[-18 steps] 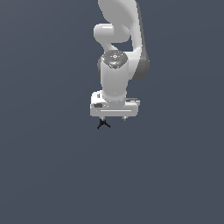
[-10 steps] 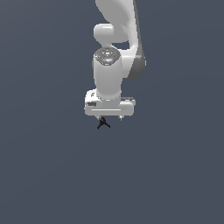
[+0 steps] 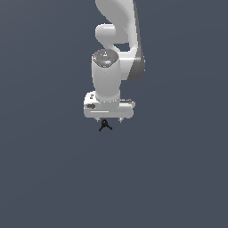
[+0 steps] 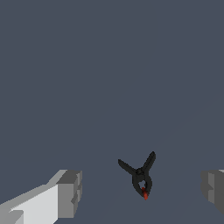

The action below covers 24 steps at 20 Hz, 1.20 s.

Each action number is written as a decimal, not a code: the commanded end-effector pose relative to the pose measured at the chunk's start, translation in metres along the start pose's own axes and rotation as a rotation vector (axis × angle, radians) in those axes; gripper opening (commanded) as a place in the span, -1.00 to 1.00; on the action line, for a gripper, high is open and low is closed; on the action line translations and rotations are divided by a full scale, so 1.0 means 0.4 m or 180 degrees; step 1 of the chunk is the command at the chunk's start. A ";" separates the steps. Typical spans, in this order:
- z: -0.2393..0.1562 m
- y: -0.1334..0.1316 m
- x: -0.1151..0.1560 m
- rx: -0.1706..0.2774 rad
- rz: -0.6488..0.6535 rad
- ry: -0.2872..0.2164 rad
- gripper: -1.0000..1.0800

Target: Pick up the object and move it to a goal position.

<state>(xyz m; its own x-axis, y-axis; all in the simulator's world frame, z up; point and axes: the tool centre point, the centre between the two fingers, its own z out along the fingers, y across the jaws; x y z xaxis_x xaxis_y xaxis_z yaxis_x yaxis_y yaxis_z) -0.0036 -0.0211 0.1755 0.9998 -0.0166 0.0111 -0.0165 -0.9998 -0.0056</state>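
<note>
The object is a tiny black item with short splayed prongs and a small red spot, lying on the dark grey floor. It also shows in the wrist view. My white gripper hangs straight above it, its short fingertips just over the object. In the wrist view the gripper is open: one finger and the other finger stand wide apart on either side of the object, touching nothing.
A plain dark grey floor fills both views. The white arm rises from the gripper toward the top of the exterior view.
The gripper has shifted slightly toward the exterior view's left and sunk a little over the object. The object has not moved.
</note>
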 end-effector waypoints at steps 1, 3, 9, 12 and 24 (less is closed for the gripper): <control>0.019 0.007 -0.010 -0.0003 -0.0038 -0.0005 0.92; 0.040 0.015 -0.021 -0.0006 -0.0083 -0.0007 0.92; 0.127 0.046 -0.077 -0.0015 -0.0282 -0.0017 0.92; 0.178 0.064 -0.115 -0.0018 -0.0408 -0.0024 0.92; 0.275 0.094 -0.206 -0.0014 -0.0674 -0.0037 0.92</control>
<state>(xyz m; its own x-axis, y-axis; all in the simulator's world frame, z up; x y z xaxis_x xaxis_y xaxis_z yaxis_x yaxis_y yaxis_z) -0.0832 -0.0562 0.0665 0.9822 0.1878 -0.0008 0.1878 -0.9822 0.0000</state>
